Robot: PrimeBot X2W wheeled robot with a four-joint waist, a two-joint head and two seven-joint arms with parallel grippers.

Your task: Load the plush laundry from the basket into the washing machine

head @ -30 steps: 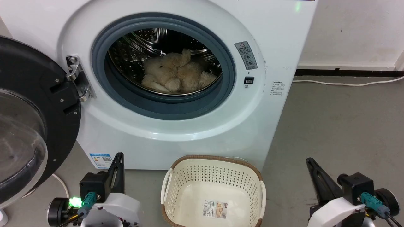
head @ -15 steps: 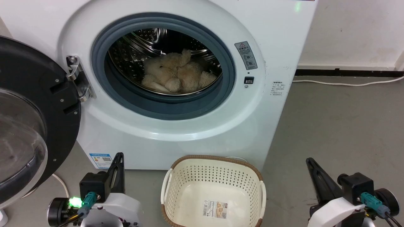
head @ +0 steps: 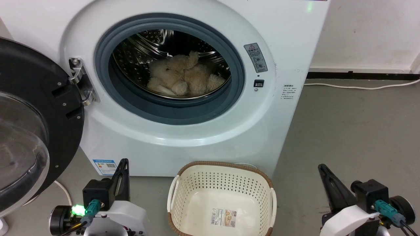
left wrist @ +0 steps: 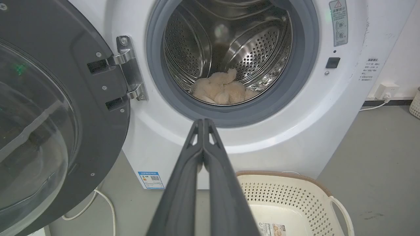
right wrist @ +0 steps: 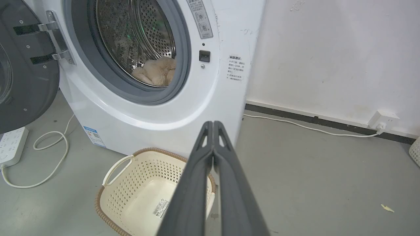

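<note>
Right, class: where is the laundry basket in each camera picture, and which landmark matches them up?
Head view: basket at bottom centre, before the washing machine.
Left wrist view: basket at bottom right, cut by the edge.
Right wrist view: basket at bottom, left of centre.
Shared landmark: the washing machine's open round mouth, above the basket.

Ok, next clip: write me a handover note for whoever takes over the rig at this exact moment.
Left end effector: shut, empty, low in front of the washing machine.
Right end effector: shut, empty, low, to the right of the basket.
Plush laundry: lying at the bottom of the drum, behind the gasket.
Basket: on the floor before the machine, holding nothing but its bottom label.
Done: the loading looks complete.
Left: probably nothing for the task as worded; the door stands wide open on the left.
</note>
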